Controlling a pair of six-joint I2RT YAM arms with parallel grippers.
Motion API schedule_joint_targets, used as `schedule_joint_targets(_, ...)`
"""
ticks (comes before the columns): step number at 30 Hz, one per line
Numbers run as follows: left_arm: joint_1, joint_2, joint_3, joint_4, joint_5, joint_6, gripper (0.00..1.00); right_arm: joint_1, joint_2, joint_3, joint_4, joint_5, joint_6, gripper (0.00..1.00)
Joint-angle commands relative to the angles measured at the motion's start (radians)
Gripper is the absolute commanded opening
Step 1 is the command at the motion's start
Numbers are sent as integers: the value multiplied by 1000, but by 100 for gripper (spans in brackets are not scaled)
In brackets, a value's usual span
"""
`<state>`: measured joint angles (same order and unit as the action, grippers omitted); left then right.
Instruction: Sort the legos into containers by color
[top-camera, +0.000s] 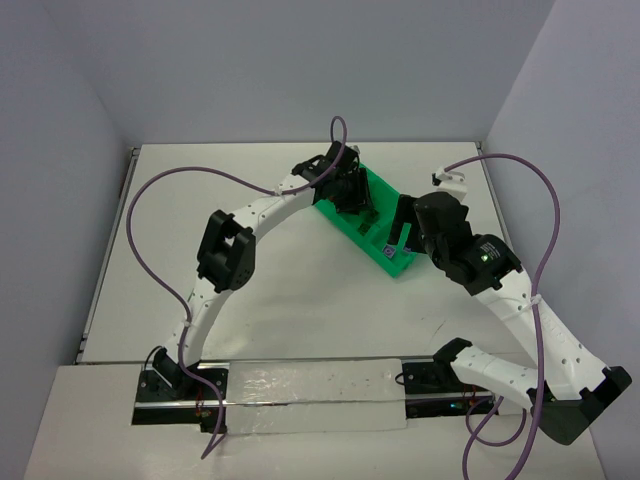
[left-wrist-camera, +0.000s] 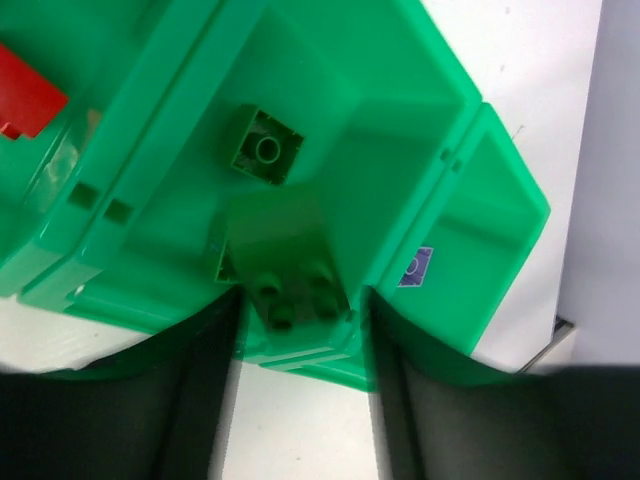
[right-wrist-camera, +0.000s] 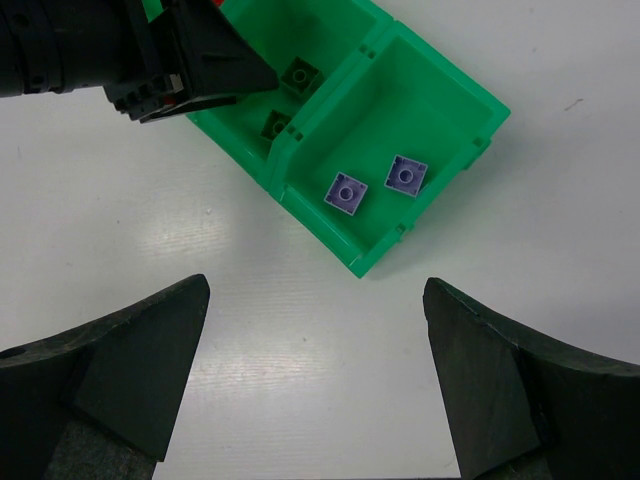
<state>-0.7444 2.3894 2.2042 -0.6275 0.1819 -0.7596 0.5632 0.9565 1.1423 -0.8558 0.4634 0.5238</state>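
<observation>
The green tray (top-camera: 398, 266) lies slanted at mid table. My left gripper (top-camera: 352, 200) hangs low over its middle compartment, jaws about a brick's width apart. In the left wrist view (left-wrist-camera: 305, 310) a green brick (left-wrist-camera: 295, 290) is dropping into the compartment just below the fingertips, with small gaps on both sides. Another green brick (left-wrist-camera: 265, 147) lies farther in. A red brick (left-wrist-camera: 25, 95) shows in the left compartment. Two purple bricks (right-wrist-camera: 345, 192) (right-wrist-camera: 406, 175) lie in the end compartment (right-wrist-camera: 440, 100). My right gripper (right-wrist-camera: 315, 300) is wide open and empty over bare table beside that end.
The two grippers are close together over the tray, the right one (top-camera: 402, 232) at its near-right end. Purple cables loop above both arms. White walls close the table at the back and both sides.
</observation>
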Motion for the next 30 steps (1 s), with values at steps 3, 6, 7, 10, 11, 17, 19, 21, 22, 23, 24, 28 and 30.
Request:
schedule_joint_targets(3,-1,-41,61,52,21,5,83,4,-17,18,-19,41,16,95)
schedule_joint_targets(6,-1,-85,49,28,-19,21,84,4,-14,12,-14,32,17,95)
schedule_joint_targets(7,-1,-111,40,18,-37,27,84,4,-11,11,-11,28,18,95)
schedule_joint_targets(10,-1,-243,-79,-5,-129,48,82,4,-5,6,2,11,18,95)
schedule_joint_targets(11,-1,-293,-122,-12,-170,54,81,5,-2,5,5,9,17,95)
schedule_joint_targets(17,60,-601,-547,-140,-440,-6,90,4,4,-12,34,-6,4,95)
schedule_joint_targets(19,100,-688,-675,-167,-477,-45,98,4,13,-16,45,-15,1,95)
schedule_joint_targets(21,165,-846,-903,-183,-511,-112,99,4,18,-23,58,-25,-4,95)
schedule_joint_targets(22,200,-892,-973,-190,-519,-131,99,5,19,-27,68,-30,-5,95)
schedule_joint_targets(23,234,-932,-1035,-199,-524,-150,99,5,20,-31,78,-35,-6,95)
schedule_joint_targets(24,274,-970,-1096,-206,-532,-164,99,5,22,-33,85,-41,-7,95)
schedule_joint_targets(28,401,-1033,-1210,-242,-565,-223,99,5,31,-34,97,-57,-12,95)
schedule_joint_targets(30,445,-1037,-1249,-214,-553,-229,99,6,31,-32,99,-59,-16,95)
